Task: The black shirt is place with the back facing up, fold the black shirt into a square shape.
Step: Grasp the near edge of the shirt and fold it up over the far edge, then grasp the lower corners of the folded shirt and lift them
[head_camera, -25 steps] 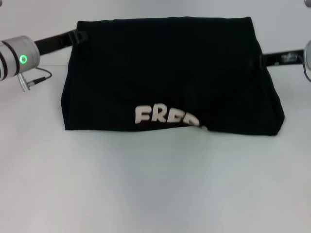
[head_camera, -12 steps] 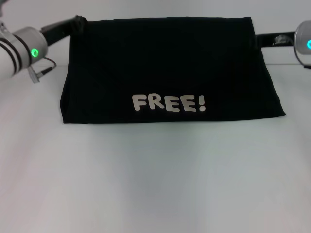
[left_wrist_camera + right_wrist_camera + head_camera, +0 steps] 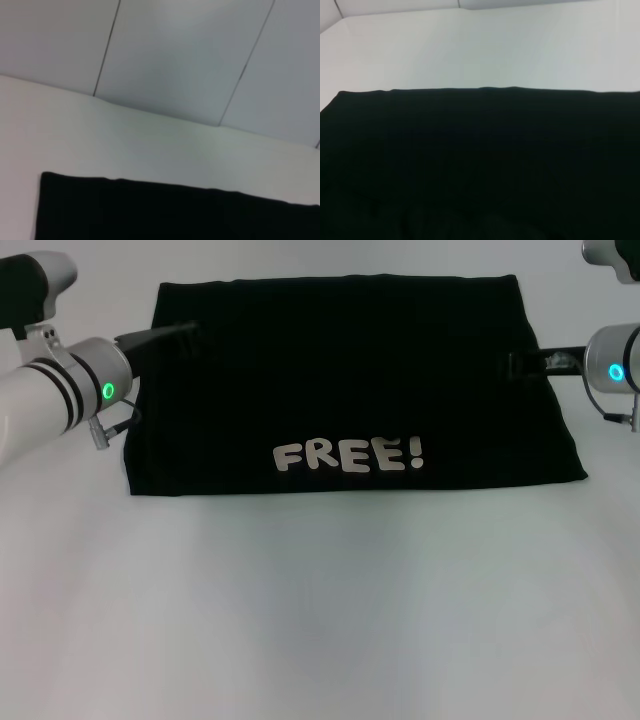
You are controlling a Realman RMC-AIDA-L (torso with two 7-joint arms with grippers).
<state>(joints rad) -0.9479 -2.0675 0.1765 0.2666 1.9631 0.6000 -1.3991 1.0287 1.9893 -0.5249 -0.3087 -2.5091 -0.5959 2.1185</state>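
Left pincer [image 3: 185,332] and right pincer [image 3: 515,365], grip state indiscernible, flank the black shirt [image 3: 350,390], a folded rectangle flat on the counter [image 3: 320,610] between them: soft, light, limp; best taken by edges or corners.

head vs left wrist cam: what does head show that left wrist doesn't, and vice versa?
Head only: white "FREE!" lettering on the folded soft black fabric shirt, the left gripper over its left side and the right gripper over its right.
Left wrist only: grey wall panels with dark seams.
Both: the shirt's far edge and the white tabletop.
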